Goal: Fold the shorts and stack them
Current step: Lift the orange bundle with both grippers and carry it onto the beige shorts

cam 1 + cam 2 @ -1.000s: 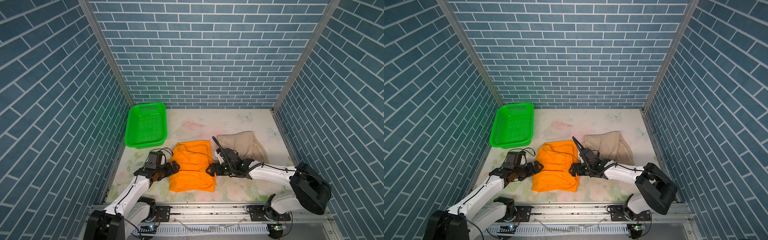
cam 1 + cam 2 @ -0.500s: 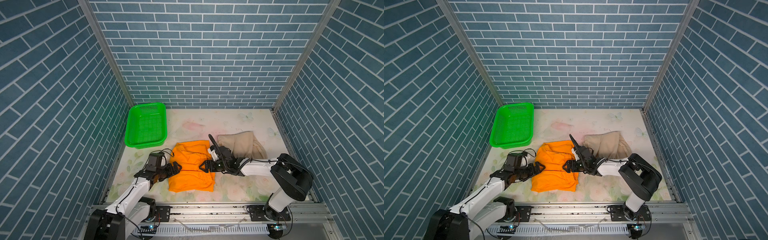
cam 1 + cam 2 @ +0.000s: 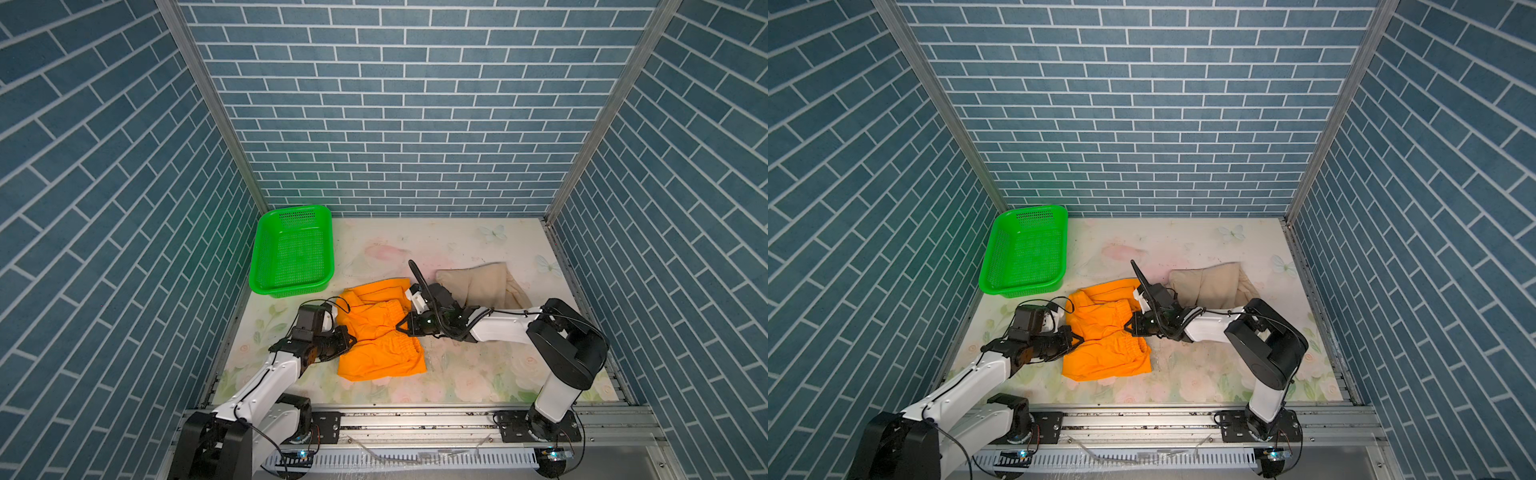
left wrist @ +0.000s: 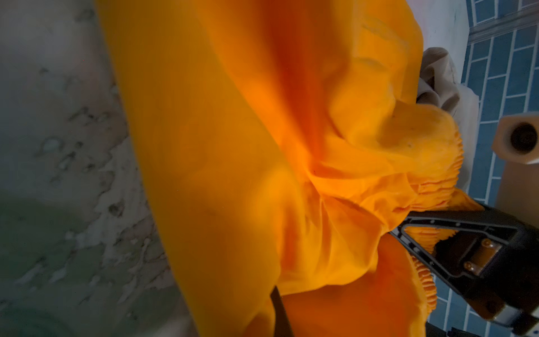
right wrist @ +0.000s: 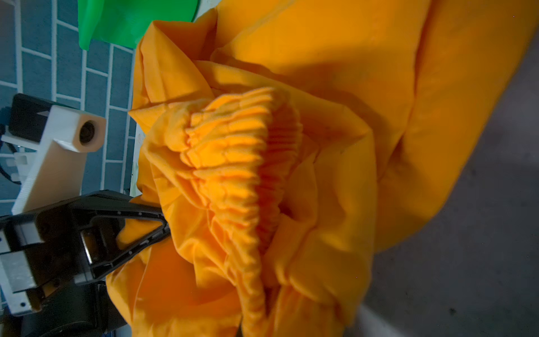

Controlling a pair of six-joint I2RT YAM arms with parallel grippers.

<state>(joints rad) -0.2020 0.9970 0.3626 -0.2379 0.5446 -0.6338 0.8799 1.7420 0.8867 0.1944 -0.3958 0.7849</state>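
2 shorts sat on the worktop [image 3: 457, 374]: orange pair [image 3: 376, 332] lower centre, beige pair [image 3: 482, 286] just right of it. 1 green basket [image 3: 291, 289] left of centre. Left claw [image 3: 351, 338] and right claw [image 3: 399, 328] were both clamped on the orange pair.

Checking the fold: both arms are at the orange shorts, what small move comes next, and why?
Probably raise both arms slightly together: left jaws and right jaws are shut on opposite edges of the orange shorts, which lie rumpled, so lifting would tension the cloth.

Left claw [image 3: 1079, 338], right claw [image 3: 1128, 327] pinching orange shorts [image 3: 1106, 357] edges; beige shorts [image 3: 1214, 286] beyond.
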